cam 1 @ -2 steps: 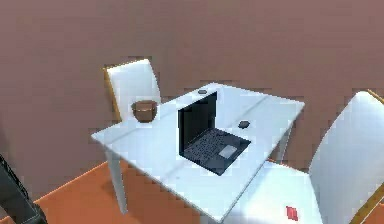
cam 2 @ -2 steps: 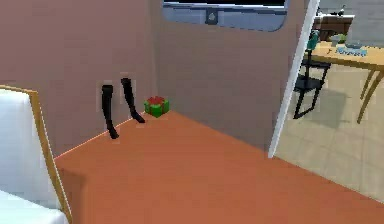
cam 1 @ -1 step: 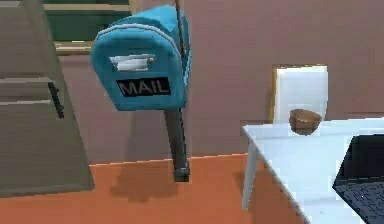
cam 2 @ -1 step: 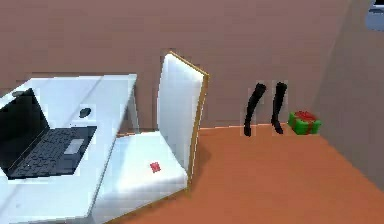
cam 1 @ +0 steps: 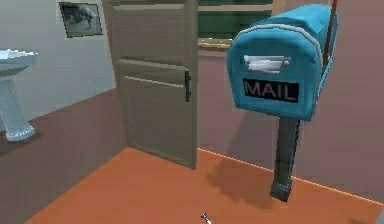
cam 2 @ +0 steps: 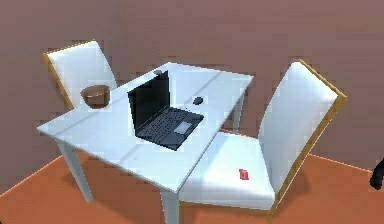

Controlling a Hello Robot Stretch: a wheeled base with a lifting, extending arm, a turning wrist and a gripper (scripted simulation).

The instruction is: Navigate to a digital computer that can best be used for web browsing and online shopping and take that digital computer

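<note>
An open black laptop [cam 2: 163, 110] stands on a white table [cam 2: 100, 135] in the arm side view, left of the middle, its screen facing the picture's right. A small dark object [cam 2: 198, 100] lies on the tabletop just beyond the laptop. A brown bowl [cam 2: 96, 95] sits near the table's far left corner.
Two white wooden-framed chairs flank the table, one behind it [cam 2: 80, 65] and one at the right [cam 2: 285, 120] with a small red item [cam 2: 244, 174] on its seat. Ahead stand a blue mailbox [cam 1: 275, 70] on a post, a grey door [cam 1: 152, 80] and a white pedestal sink [cam 1: 14, 85].
</note>
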